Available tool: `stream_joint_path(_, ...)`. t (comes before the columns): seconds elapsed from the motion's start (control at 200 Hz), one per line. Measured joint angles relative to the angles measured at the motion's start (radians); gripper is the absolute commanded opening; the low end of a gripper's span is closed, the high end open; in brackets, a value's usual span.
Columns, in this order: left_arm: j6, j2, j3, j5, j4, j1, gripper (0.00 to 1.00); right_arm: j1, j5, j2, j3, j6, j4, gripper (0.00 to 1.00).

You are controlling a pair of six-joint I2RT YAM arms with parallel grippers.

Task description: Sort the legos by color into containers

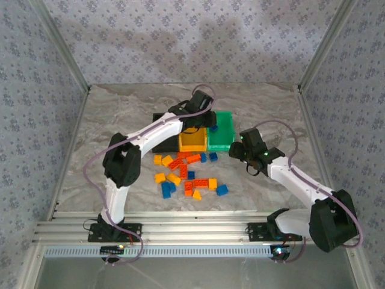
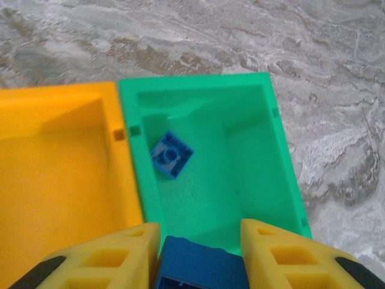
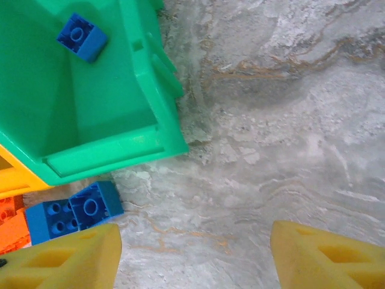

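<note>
While the marbled surface (image 1: pixel 120 108) fills the middle of the overhead view, the left arm (image 1: pixel 150 135) sweeps up from lower left to the centre, and the right arm (image 1: pixel 301 180) bends in from lower right. Three bins sit in a row at the centre: the black bin (image 1: pixel 162 146) on the left, largely under the arm, then the yellow-orange bin (image 1: pixel 194 142) and the green bin (image 1: pixel 224 133), wall to wall. Now the left hand (image 2: pixel 200 235) hangs over the green bin's near edge, narrowed onto a held blue brick (image 2: pixel 201 268) at the bottom of its wrist view. Over to the right hand (image 3: pixel 195 241): it stands wide with nothing between the fingers, bare surface beneath, just beside the green bin's corner. Scattered legos (image 1: pixel 186 173) in yellow, orange-red and blue lie below the bins. One loose blue brick (image 2: pixel 171 155) rests on the green bin's floor, and two more blue bricks (image 3: pixel 72 214) sit just outside its corner.
</note>
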Motion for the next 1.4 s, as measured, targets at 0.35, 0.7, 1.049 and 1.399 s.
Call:
stream_joint_path(0.35,-0.001,0.171,0.219,0.052,-0.021,-0.014,0.7,-0.015,0.01,-0.07,-0.013,0.004,-0.032,0.7)
stream_joint_path(0.7,-0.009,0.071,0.161,0.093,0.019,-0.015,0.99,-0.02,-0.006,-0.079,-0.023,0.006,-0.034,0.72)
stream_joint_path(1.049,-0.017,-0.573,-0.512,0.103,0.233,-0.035,0.99,0.016,-0.085,-0.079,-0.058,-0.017,-0.03,0.72)
stream_joint_path(1.399,-0.031,-0.999,-1.033,0.01,0.168,-0.036,1.0,0.279,-0.149,0.111,-0.018,-0.099,-0.021,0.69)
